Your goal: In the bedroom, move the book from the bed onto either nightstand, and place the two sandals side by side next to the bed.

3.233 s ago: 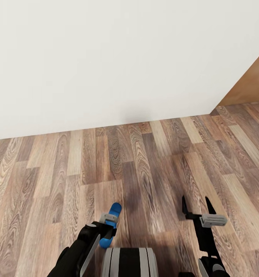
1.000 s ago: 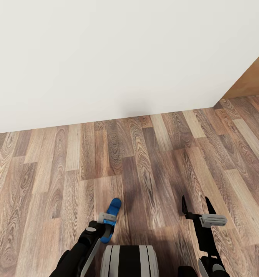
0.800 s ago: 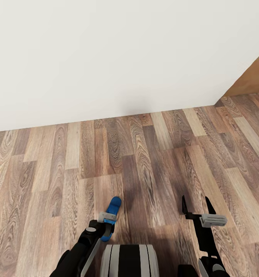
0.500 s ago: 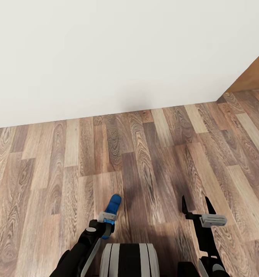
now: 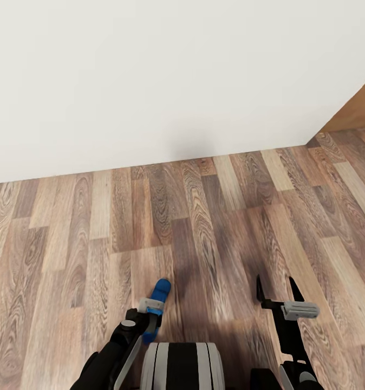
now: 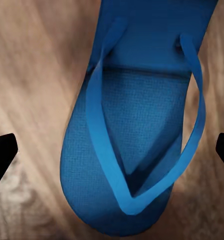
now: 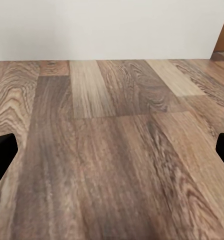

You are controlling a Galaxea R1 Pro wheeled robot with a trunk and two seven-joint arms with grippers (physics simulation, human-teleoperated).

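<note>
One bright blue sandal [image 5: 161,289] lies sole-down on the wood-plank floor [image 5: 215,227], its heel end poking out ahead of my left gripper [image 5: 151,319]. In the left wrist view the sandal [image 6: 136,125] sits between the two black fingertips [image 6: 2,155], which stand wide apart without touching it, so my left gripper [image 6: 112,150] is open. My right gripper [image 5: 275,287] hangs open over bare floor with nothing in it, as the right wrist view [image 7: 112,150] also shows. The bed, book, nightstands and second sandal are out of view.
A plain white wall [image 5: 150,81] runs across the far side, close ahead. An orange-brown wooden panel [image 5: 361,108] meets it at the right corner. Wood planks stretch to both sides of the arms.
The whole picture has shifted slightly, with the wall corner drifting right and up, so the camera moved. Since 3.2 s ago, more of the sandal's heel end pokes out ahead of the left gripper.
</note>
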